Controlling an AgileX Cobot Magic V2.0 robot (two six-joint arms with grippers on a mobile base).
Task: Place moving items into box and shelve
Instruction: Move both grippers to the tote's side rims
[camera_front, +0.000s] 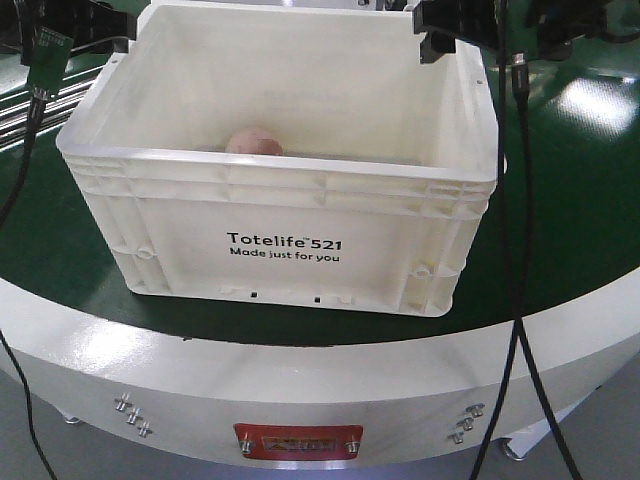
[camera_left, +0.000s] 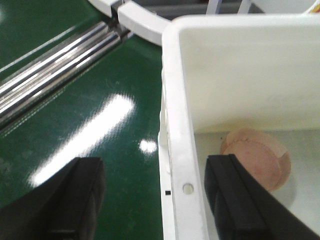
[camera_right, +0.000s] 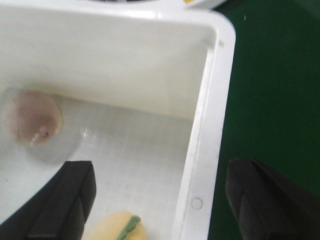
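The box, a cream-white tote printed "Totelife 521", stands on the green surface. A round pink item lies inside it, also visible in the left wrist view as the pink item and in the right wrist view as the pink item. A yellow item with a green strip lies near the box's right wall. My left gripper is open and straddles the box's left rim, with one finger outside and one inside. My right gripper is open astride the right rim. Neither finger pair touches the wall.
The box sits on a glossy green round table with a white outer edge. Shiny metal rollers run to the left of the box. Black cables hang down on the right, in front of the table edge.
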